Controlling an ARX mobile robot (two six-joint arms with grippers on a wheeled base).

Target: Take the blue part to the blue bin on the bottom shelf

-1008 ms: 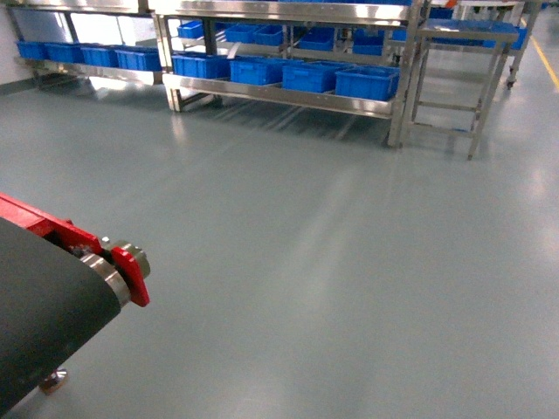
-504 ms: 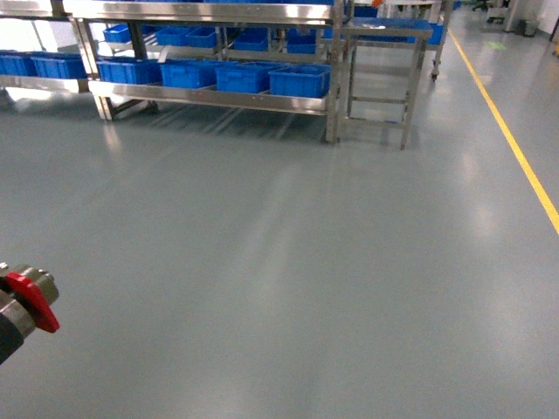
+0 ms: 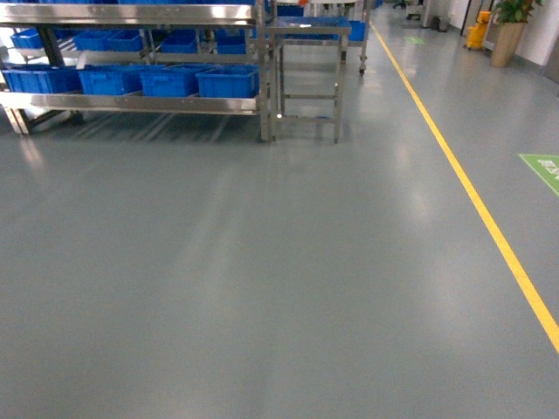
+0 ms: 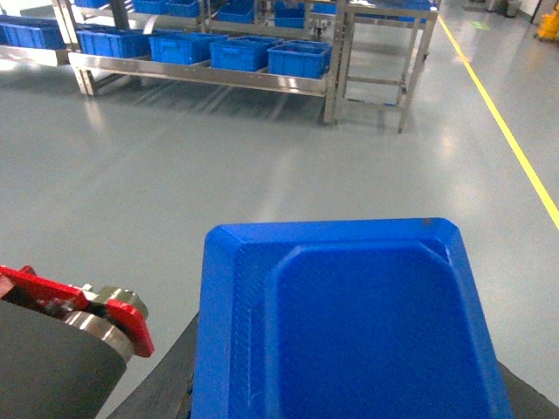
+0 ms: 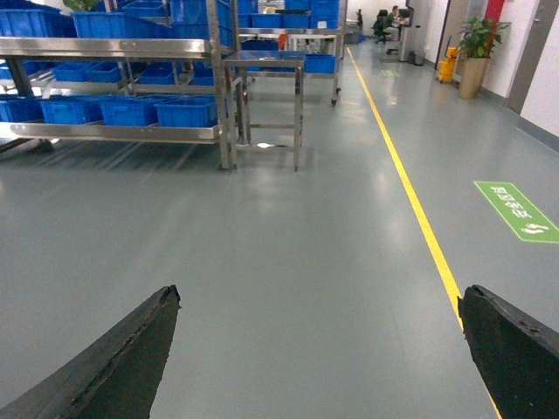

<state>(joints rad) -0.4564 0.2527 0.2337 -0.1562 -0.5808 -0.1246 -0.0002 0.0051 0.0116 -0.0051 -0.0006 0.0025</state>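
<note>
A blue part, a tray-like plastic piece with a recessed middle and cut corners, was seen filling the lower half of the left wrist view, carried at the left gripper. Only dark finger edges were visible beside it, so it could not be told whether the jaws were clenched on it. The right gripper was held wide apart, with nothing between its two black fingers except grey floor.

The bottom shelf of the stainless-steel rack was seen well ahead at upper left in the head view, with a row of blue bins set side by side on it. A small steel table stood just beside the rack's right end. A yellow floor line was seen running along the right, and a red-capped conveyor roller appeared at lower left in the left wrist view.
</note>
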